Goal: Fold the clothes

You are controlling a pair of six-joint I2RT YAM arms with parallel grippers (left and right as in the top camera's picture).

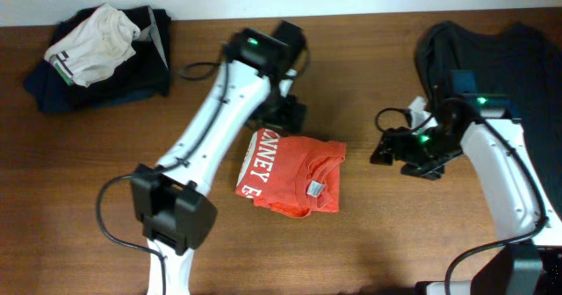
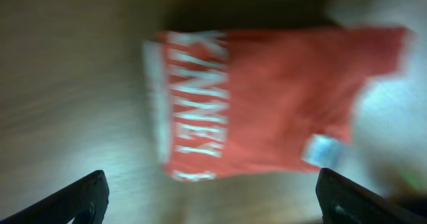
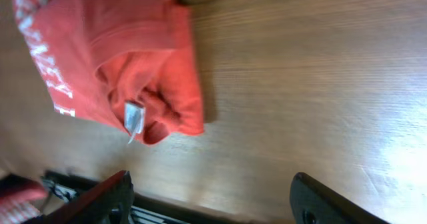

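Folded red-orange T-shirt flat on the desk, white lettering up. Left hand high above its far edge, spread wide. Right hand well apart to the side, likewise wide.

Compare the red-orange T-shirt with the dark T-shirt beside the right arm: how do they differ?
The red-orange T-shirt is folded into a compact packet; the dark T-shirt lies loose and unfolded. The red-orange T-shirt shows white lettering; the dark T-shirt shows no print. Both are soft garments resting on the wooden table.
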